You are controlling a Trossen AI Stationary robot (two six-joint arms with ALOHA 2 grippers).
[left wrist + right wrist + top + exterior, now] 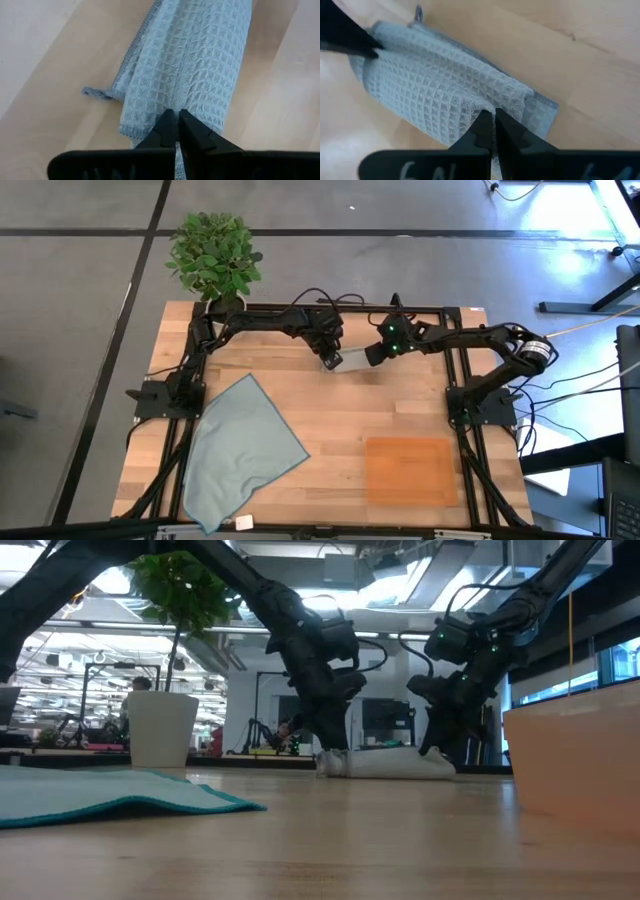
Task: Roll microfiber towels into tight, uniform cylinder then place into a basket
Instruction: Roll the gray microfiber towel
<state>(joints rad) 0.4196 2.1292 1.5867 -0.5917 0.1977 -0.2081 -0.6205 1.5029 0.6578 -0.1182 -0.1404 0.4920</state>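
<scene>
The light grey waffle towel lies rolled into a short cylinder [350, 361] at the table's far middle, resting on the wood [390, 762]. My left gripper [330, 361] is shut at the roll's left end. My right gripper [368, 357] is shut at its right end. The pale blue-grey towel [240, 448] lies spread flat at the near left. The orange-brown basket [410, 470] sits at the near right with nothing in it. My left gripper [173, 120] has its shut fingertips on the top of the roll near its left end [170, 100], coming from above. The roll lies on the table. Whether cloth is caught between the tips is hidden by the fingers. My right gripper [490, 117] pinches a small pucker of the outer layer [487, 102] near the roll's right end, between its two fingertips. The fingers come from above and slant down. The roll stays on the table.
A potted plant [215, 260] in a white pot [160, 728] stands at the far left corner. Black frame rails [185, 410] run along the table's left, right and far sides. Bare wood lies between the blue towel and the basket [575, 755].
</scene>
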